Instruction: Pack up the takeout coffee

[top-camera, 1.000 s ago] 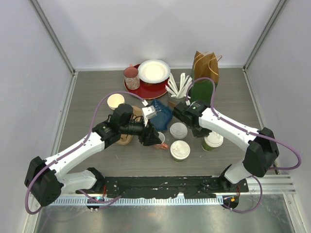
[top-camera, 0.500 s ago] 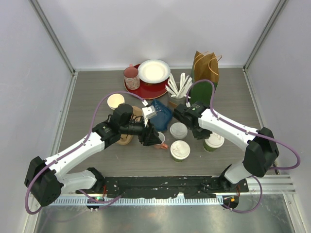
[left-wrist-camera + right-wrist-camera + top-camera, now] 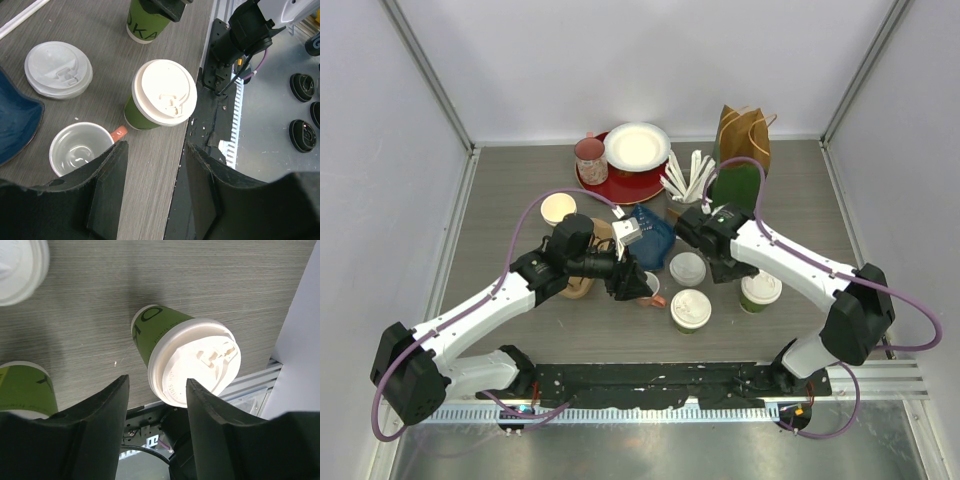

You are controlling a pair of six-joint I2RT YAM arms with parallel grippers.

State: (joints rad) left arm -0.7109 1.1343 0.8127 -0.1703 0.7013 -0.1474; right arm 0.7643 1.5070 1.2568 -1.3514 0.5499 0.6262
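Grey wood-grain laminate tabletop (image 3: pixel 500 200) fills the middle, grain running L–R. Plain pale lilac-white panel walls (image 3: pixel 640 60) box it in at back, L & R; no windows in view. Slim silver aluminium corner posts (image 3: pixel 430 75) slant up from both back corners, w/ matching metal trim along the wall bases. Near edge: ribbed silver metal rail (image 3: pixel 885 375) at R, flat black mounting plate (image 3: pixel 650 380) in the centre, brushed grey metal sheet (image 3: pixel 650 450) below that. Light is soft & even from above; shadows on the tabletop short & faint.
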